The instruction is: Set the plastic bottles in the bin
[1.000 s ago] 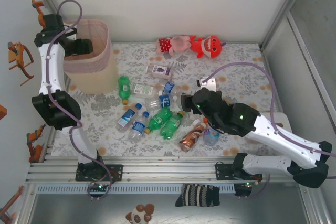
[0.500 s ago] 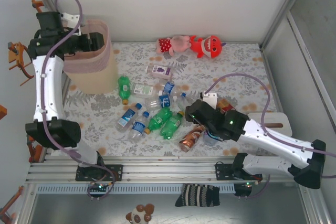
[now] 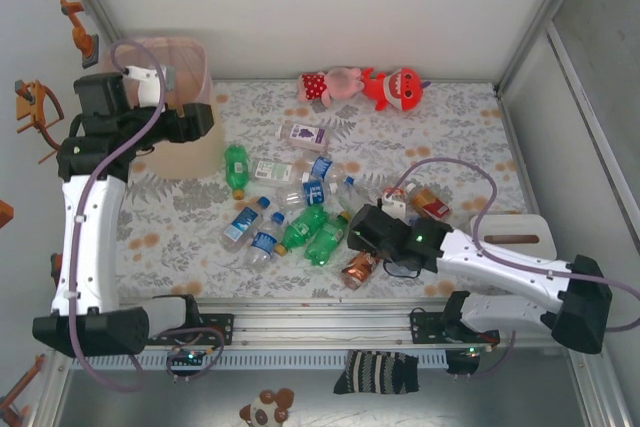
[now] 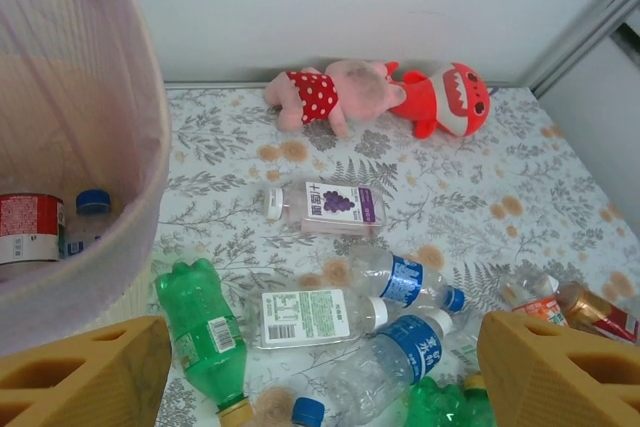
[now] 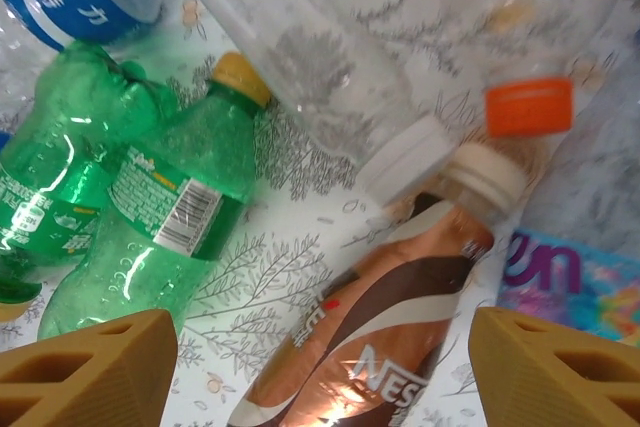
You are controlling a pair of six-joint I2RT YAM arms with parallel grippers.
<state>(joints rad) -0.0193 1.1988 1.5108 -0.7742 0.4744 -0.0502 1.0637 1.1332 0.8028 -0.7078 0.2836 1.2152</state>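
Several plastic bottles lie in a heap mid-table: green ones (image 3: pixel 305 227) (image 4: pixel 200 332), clear blue-labelled ones (image 3: pixel 240 224) (image 4: pixel 410 282) and a brown bottle (image 3: pixel 357 270) (image 5: pixel 390 317). My right gripper (image 3: pixel 358 235) (image 5: pixel 320 367) hangs low over the brown bottle, open, a finger on either side and not touching it. The pink bin (image 3: pixel 185 152) (image 4: pixel 120 147) stands at the back left, with a red-labelled bottle (image 4: pixel 28 227) and a blue-capped one inside. Beside the bin's right rim my left gripper (image 3: pixel 195 119) (image 4: pixel 325 372) is open and holds nothing.
Two plush toys (image 3: pixel 360 85) (image 4: pixel 385 97) lie by the back wall. A white box (image 3: pixel 515 234) sits at the right, beside my right arm. A purple-labelled bottle (image 3: pixel 307 133) lies apart behind the heap. A red-labelled bottle (image 3: pixel 425 202) lies behind my right arm.
My left arm has swung out from over the bin to its right side. My right gripper has come nearer and lower, over the brown bottle, with its jaws somewhat narrower.
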